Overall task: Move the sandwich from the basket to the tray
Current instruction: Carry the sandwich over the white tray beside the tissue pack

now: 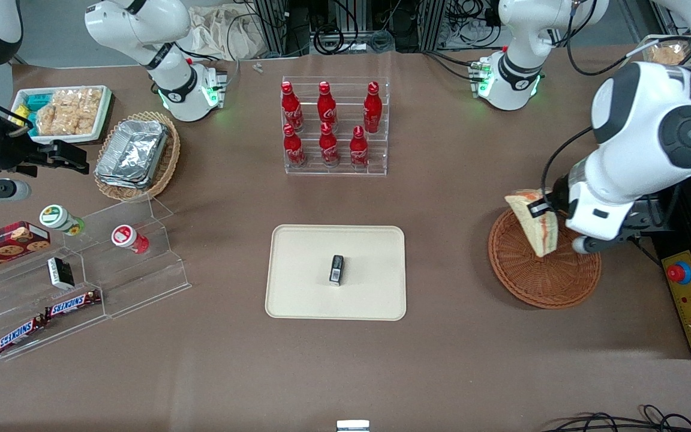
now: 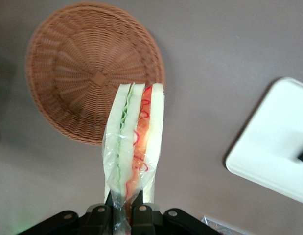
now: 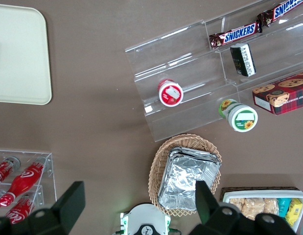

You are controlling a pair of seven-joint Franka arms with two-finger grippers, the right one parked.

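The sandwich (image 1: 537, 225) (image 2: 134, 142), a wrapped wedge of pale bread with orange-red and green filling, hangs in the air above the reddish-brown wicker basket (image 1: 546, 273) (image 2: 87, 73). My left gripper (image 1: 552, 207) (image 2: 123, 205) is shut on the wrapper at one end of the sandwich, holding it clear of the basket. The basket holds nothing else. The cream tray (image 1: 297, 282) (image 2: 273, 152) lies on the table toward the parked arm from the basket, with a small dark box (image 1: 336, 269) on its middle.
A clear rack of red bottles (image 1: 333, 129) stands farther from the front camera than the tray. A control box with a red button (image 1: 690, 297) sits beside the basket at the table's edge. A tan basket of foil containers (image 1: 135, 153) and clear snack shelves (image 1: 75, 282) lie toward the parked arm's end.
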